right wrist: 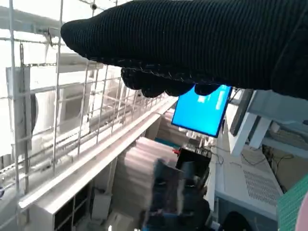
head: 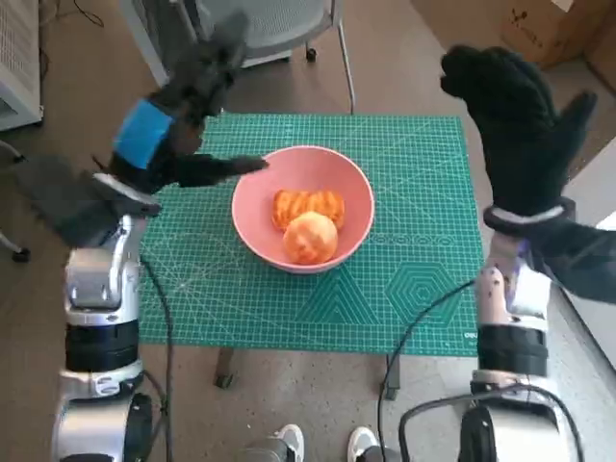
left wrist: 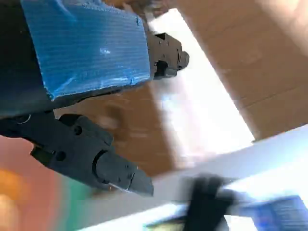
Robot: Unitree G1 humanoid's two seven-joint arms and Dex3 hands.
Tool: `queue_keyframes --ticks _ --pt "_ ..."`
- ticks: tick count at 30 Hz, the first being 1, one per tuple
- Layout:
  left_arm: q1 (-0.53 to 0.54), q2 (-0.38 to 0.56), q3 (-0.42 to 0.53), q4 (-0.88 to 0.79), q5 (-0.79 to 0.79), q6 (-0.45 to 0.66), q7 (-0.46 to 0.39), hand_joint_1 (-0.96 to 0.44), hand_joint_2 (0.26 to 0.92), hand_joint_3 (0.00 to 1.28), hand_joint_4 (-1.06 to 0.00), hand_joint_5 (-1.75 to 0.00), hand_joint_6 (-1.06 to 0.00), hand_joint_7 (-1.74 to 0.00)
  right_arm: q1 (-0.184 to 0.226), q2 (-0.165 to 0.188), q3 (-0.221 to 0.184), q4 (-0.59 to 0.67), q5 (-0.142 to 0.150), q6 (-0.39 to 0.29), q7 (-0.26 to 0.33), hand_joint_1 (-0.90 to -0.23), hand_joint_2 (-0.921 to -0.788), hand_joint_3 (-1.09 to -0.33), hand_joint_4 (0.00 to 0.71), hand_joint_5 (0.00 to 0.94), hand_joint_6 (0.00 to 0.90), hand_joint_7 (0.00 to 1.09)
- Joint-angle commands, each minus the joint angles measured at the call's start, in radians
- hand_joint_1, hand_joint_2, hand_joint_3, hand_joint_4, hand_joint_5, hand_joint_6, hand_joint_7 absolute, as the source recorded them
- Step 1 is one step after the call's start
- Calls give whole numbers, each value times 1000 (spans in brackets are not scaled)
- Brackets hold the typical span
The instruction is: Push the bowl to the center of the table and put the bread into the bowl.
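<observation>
Two pieces of golden-orange bread (head: 306,223) lie in the round pink bowl (head: 354,192), which we see near the middle of the frame on the green gridded worktop (head: 423,183). At upper left, the blue-taped black left hand (head: 183,115) hovers with fingers (head: 231,167) spread, one tip well above the bowl's rim. At upper right, the gloved right hand (head: 520,125) is raised, open and empty.

My right hand (right wrist: 202,43) in its black knitted glove spans the view; beyond my fingers a bright blue screen (right wrist: 202,113), beside them white wire-grid shelving (right wrist: 53,120).
</observation>
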Motion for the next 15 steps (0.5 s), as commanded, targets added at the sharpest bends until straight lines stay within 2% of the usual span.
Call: queue_keyframes --ticks 1,4,8,15 --pt "42 13 44 -34 -26 8 39 -522 882 52 1 1 -63 -13 -6 -2 10 27 -33 16 -34 -629 -921 -550 274 2 437 9" --pt "62 20 52 -58 -21 -1 57 -613 895 54 1 1 -84 -25 -13 3 17 35 -55 13 -55 -631 -921 -552 273 1 436 8" --pt "86 15 63 -92 -47 2 63 -701 910 53 1 1 -105 -40 -14 10 25 36 -67 18 -74 -633 -921 -554 271 0 434 7" --pt "114 3 68 -135 -77 -5 70 -733 920 62 1 1 -118 -52 -13 14 37 30 -75 41 -92 -633 -921 -555 269 0 434 7"
